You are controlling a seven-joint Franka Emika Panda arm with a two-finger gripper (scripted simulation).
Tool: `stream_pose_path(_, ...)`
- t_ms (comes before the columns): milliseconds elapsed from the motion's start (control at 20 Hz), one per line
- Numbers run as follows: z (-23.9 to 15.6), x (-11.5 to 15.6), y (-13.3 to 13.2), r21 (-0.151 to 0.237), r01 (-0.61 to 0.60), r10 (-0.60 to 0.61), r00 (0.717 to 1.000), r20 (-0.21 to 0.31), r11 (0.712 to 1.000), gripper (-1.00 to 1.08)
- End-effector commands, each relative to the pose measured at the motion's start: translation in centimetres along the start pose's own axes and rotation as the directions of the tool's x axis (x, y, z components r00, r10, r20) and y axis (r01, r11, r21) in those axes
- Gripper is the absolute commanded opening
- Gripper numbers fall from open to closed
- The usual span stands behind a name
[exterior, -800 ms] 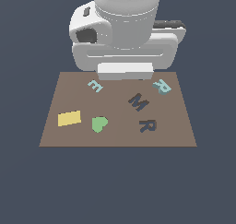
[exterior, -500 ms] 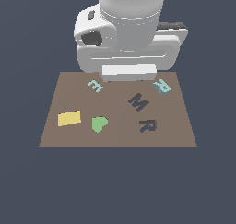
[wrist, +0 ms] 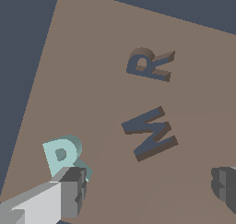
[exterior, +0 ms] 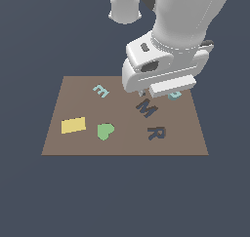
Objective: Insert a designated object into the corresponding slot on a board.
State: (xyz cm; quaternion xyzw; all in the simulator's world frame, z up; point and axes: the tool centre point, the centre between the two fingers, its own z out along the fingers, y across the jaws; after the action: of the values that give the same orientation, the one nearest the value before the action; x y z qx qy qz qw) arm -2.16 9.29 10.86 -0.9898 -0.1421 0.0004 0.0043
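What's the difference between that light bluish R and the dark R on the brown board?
The teal R is a pale raised block lying on the board; the dark R slot is a grey recess sunk into it. The teal R lies right by the robot's hand, mostly hidden behind it in the exterior view, while the slot lies in plain sight beyond the dark M recess. Both share the letter shape and look similar in size.

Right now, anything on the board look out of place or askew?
Nothing damaged. The teal R lies loose on the board, apart from its empty R slot, so it is not yet inserted. The end effector is open, one finger beside the R.
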Motion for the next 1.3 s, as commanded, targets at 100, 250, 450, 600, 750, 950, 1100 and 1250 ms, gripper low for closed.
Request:
stream_pose_path(100, 3.1, -0.7, -4.4, -0.002, 0.152, -0.152, 0.988, 0.001, 0.988, 1.0)
stream_pose_path(250, 4.5, -1.2, -6.3, -0.004, 0.219, -0.219, 0.976, 0.001, 0.976, 1.0)
stream_pose_path(450, 5.6, -1.7, -7.7, -0.006, 0.269, -0.269, 0.963, 0.002, 0.963, 1.0)
stream_pose_path(600, 5.8, -1.9, -8.0, -0.006, 0.28, -0.28, 0.96, 0.002, 0.96, 1.0)
stream_pose_path(750, 5.9, -1.8, -7.9, -0.005, 0.275, -0.275, 0.962, 0.003, 0.962, 1.0)
stream_pose_path(950, 7.0, -1.9, -8.0, -0.007, 0.279, -0.279, 0.96, 0.003, 0.96, 1.0)
stream_pose_path(1100, 7.8, -1.9, -8.0, -0.008, 0.282, -0.282, 0.96, 0.003, 0.959, 1.0)
stream_pose_path(1250, 7.9, -2.0, -8.0, -0.008, 0.282, -0.282, 0.959, 0.003, 0.959, -1.0)
